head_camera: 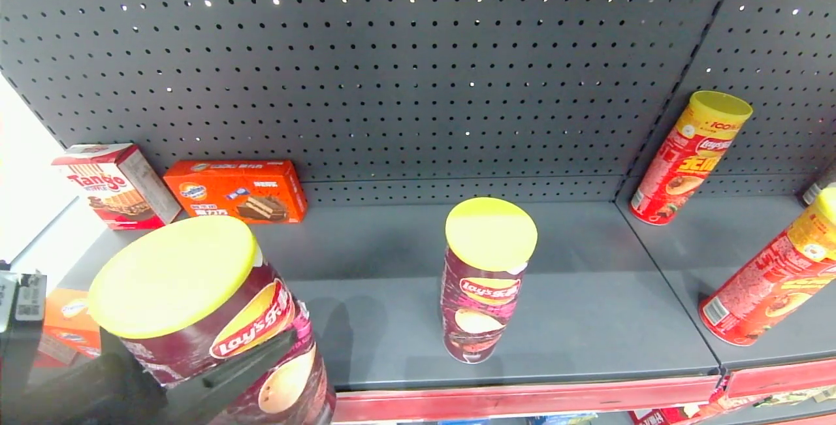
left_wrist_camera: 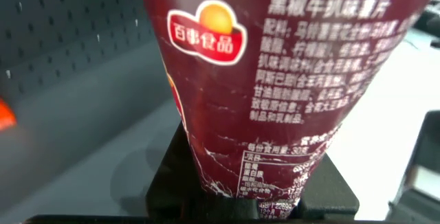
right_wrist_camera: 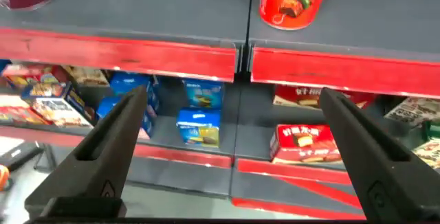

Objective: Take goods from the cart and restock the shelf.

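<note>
At the shelf (head_camera: 588, 294), left gripper (head_camera: 202, 373) clasps maroon chip can (head_camera: 189, 294).

Black jaws — matte, angular, wedge-shaped

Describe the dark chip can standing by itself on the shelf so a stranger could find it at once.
Start at the grey shelf below the pegboard. Near its front middle stands a maroon can with a yellow lid. The red cans to its right are much brighter.
</note>
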